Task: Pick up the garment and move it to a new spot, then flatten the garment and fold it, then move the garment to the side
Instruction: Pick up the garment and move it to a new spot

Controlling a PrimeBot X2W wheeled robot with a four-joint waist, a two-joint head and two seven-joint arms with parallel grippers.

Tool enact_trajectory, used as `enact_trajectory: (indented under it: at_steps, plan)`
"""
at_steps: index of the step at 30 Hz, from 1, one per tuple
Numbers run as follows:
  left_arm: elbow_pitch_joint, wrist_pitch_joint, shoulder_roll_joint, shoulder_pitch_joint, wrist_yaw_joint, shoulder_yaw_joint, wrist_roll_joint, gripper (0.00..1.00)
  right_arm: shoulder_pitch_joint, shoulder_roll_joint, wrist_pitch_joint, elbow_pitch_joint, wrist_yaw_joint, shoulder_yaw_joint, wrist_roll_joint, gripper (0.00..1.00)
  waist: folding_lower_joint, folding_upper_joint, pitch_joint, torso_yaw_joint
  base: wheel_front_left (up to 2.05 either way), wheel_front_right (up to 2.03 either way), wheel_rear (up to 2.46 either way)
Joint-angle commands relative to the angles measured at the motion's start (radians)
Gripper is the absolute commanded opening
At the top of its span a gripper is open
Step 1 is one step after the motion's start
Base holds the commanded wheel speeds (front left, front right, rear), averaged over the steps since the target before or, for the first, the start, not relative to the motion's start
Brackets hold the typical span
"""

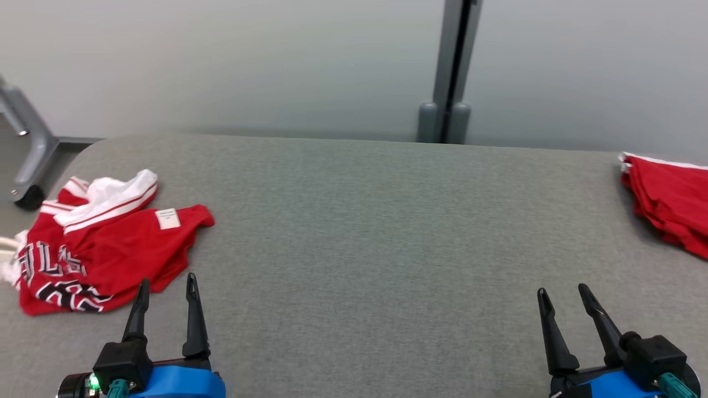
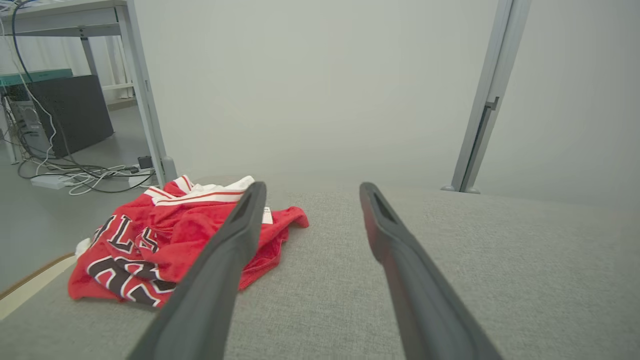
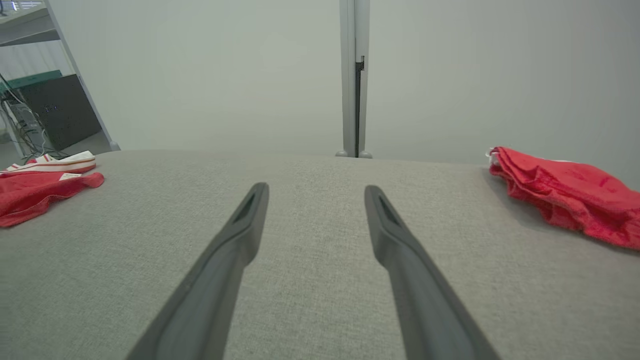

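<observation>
- Tabletop (image 1: 359, 221): grey woven cloth cover with rounded far corners, set against a pale wall.
- Garment (image 1: 105, 243): a red jersey lying crumpled at the tabletop's left end, close to the left edge. It has white bands with a red stripe on the far side, black-and-white lettering on the near left side, and a small white label facing up.
- Left wrist view: the same garment (image 2: 165, 240) sits bunched up, left of centre.
- Right wrist view: the garment (image 3: 35, 192) lies at the far left, well apart from that arm.
- Left gripper (image 1: 168, 279): low at the near left with its jaws released and nothing between them. Its left fingertip overlaps the garment's near hem in the head view; I cannot tell whether it touches.
- In its own view the left gripper (image 2: 312, 187) points over bare cloth just right of the garment, and the left finger crosses in front of the red fabric.
- Right gripper (image 1: 562, 289): at the near right, jaws spread and empty, over bare tabletop. Its own view shows the same for the right gripper (image 3: 316, 187).
- Red pile (image 1: 672, 210): flatter red cloth with a white edge at the tabletop's far right, well apart from the garment. It is also on the right in the right wrist view (image 3: 570, 192).
- Grey post (image 1: 451, 72): stands upright behind the tabletop.
- Off the left edge: a desk leg (image 2: 145, 95), a dark box (image 2: 70, 112) and cables (image 2: 75, 172) on the floor.
</observation>
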Motion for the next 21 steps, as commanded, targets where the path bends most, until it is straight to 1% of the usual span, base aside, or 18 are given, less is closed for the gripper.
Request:
enact_trajectory:
  at_steps: [1,15,21]
  plan:
    - [0.001,-0.005,0.003,-0.016,-0.004,0.005,0.003,1.00,-0.007,-0.002,-0.004,0.003,0.000,0.001,0.001,1.00,0.0000,-0.0001,0.014,0.029,0.00,0.00,0.00]
    - [0.006,-0.005,0.010,-0.019,0.002,0.036,-0.003,1.00,-0.018,-0.001,-0.006,0.022,0.000,0.013,0.004,1.00,0.0000,-0.0001,0.027,0.215,0.00,0.00,0.00]
    - [0.011,-0.005,0.014,-0.013,0.004,0.053,-0.005,1.00,-0.019,0.000,-0.004,0.027,0.000,0.018,0.003,1.00,0.0000,-0.0001,0.029,0.275,0.00,0.00,0.00]
